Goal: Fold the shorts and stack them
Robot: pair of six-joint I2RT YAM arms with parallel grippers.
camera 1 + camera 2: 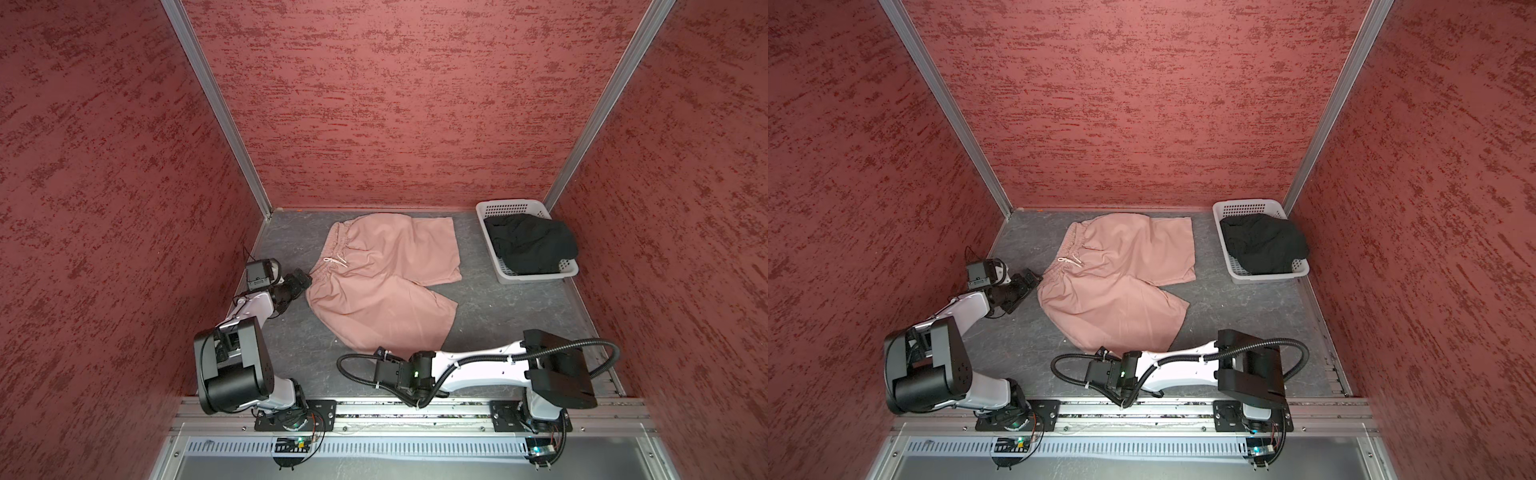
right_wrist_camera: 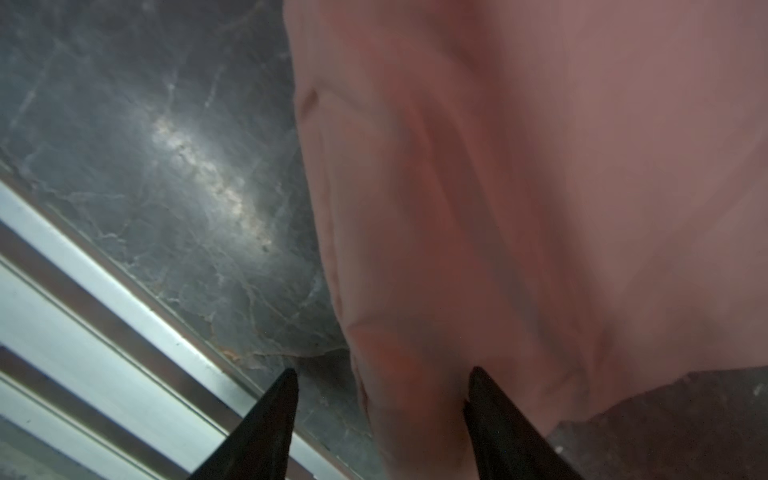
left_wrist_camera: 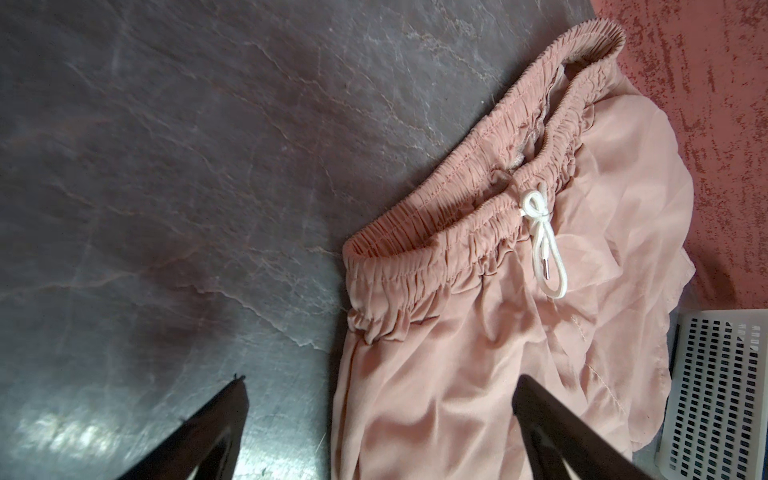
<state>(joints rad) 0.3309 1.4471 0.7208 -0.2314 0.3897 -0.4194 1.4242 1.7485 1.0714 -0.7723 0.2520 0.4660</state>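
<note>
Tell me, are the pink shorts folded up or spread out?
Spread out: the pink shorts lie flat on the table, both legs side by side, nothing doubled over.

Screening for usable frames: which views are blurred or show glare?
Right wrist view: the pink shorts are soft and blurred, and a glare streak crosses the table. Left wrist view: waistband and drawstring sharp, one glare patch on the table. Both top views: sharp, evenly lit.

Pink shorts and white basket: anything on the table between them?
Nothing: only a bare strip of grey tabletop separates the pink shorts from the white basket; they don't touch. Shows in both top views.
</note>
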